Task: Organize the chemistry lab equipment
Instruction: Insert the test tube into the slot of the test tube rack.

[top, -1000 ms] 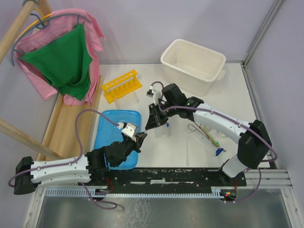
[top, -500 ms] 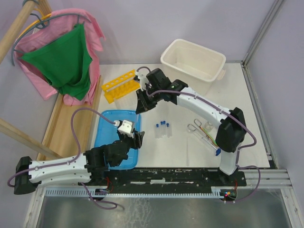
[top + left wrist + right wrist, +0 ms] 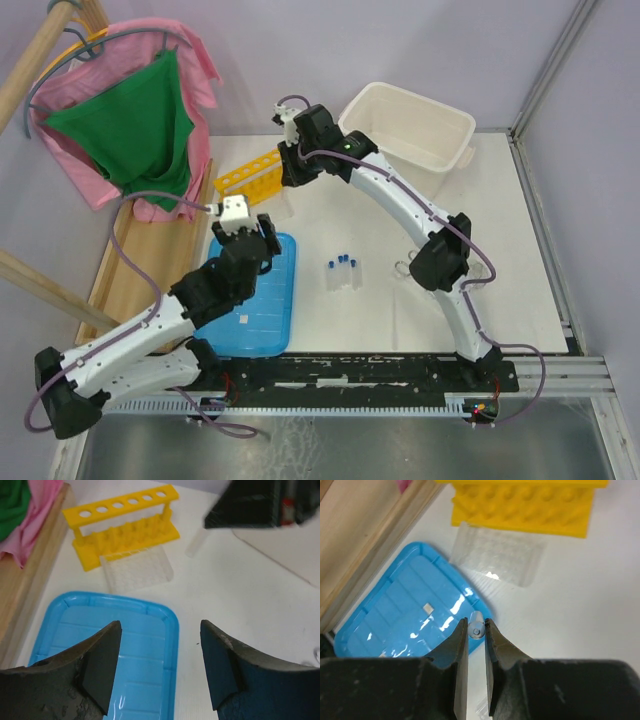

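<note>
White table (image 3: 380,310): right hand (image 3: 290,172) pinches tube (image 3: 476,629) beside rack (image 3: 256,176); left hand (image 3: 160,627) spread.

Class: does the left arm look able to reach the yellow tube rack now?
Probably yes: left fingers open, facing the yellow tube rack; only a low clear tray lies between.

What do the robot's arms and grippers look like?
The left arm and right arm have white shells, black joints and purple cables. A white block sits at each wrist. The fingers are dark. The right arm shows a green light.
</note>
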You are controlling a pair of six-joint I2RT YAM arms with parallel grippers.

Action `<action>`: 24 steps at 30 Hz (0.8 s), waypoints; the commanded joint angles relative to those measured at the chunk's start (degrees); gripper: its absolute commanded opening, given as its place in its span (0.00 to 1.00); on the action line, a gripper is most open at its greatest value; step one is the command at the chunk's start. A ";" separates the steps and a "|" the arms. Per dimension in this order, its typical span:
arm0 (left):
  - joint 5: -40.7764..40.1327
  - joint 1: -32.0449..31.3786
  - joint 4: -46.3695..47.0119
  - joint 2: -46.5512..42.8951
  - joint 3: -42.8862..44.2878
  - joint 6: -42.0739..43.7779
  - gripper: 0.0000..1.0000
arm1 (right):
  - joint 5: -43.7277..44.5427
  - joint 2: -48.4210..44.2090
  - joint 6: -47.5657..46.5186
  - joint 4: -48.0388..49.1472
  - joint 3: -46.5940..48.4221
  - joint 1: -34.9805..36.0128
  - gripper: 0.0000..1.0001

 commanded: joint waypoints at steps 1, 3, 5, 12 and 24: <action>13.93 14.49 -0.68 6.26 7.47 -0.68 0.70 | 9.00 0.22 -2.46 4.80 3.32 -3.28 0.01; 20.20 19.87 -2.93 12.79 11.84 -1.90 0.70 | 11.19 0.26 -4.53 6.93 3.46 -3.59 0.01; 24.19 23.76 -6.23 19.51 16.97 -2.52 0.70 | 13.13 0.37 -6.88 9.08 3.00 -3.55 0.01; 27.88 36.91 -2.73 21.88 15.68 -9.95 0.70 | 15.06 5.69 -11.57 13.63 5.93 -3.54 0.01; 24.48 45.61 -5.37 22.14 17.30 -12.75 0.69 | 10.95 11.35 -15.63 18.35 10.02 -0.68 0.01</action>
